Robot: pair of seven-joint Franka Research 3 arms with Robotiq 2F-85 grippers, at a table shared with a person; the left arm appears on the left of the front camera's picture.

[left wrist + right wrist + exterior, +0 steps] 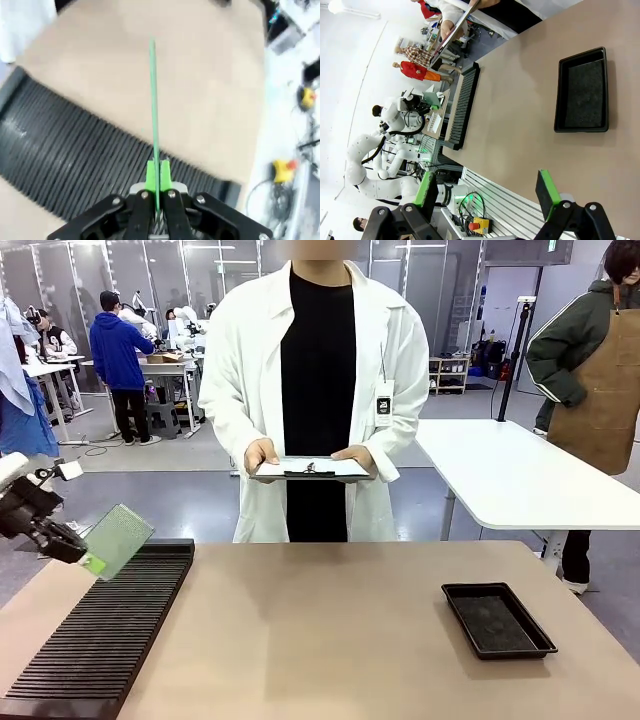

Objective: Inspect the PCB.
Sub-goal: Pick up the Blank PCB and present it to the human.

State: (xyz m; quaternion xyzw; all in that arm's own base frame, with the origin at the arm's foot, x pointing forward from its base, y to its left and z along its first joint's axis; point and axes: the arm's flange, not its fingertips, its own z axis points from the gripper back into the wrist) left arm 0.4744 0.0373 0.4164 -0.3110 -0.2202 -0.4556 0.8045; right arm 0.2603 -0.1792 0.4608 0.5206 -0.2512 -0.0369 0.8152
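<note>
1. In the front view the left gripper (82, 552) is sitting at nine o'clock, with its arm being cut off by the picture's edge. Its fingers are too dark there to tell apart.
2. In the left wrist view the left gripper (158, 172) is pressing both green pads tight on the near edge of the thin, flat, green rectangular circuit board, the PCB (153, 100). The board is showing edge-on as a narrow line pointing to twelve o'clock. Its face is hidden and the picture is blurring.
3. The front view is giving the PCB (118, 535) face-on. It is pale grey-green, tilting, and hanging in the air over the far end of the long black slotted rack (100, 630), at nine o'clock on the tan table (330, 640).
4. In the right wrist view the right gripper (487, 192) is standing wide apart with nothing between its pads. The shallow black rectangular tray (582, 90) is lying at two o'clock.
5. At twelve o'clock in the front view a person in a white coat is holding a clipboard (310, 468) in both hands. Its sheet is too small to read.
</note>
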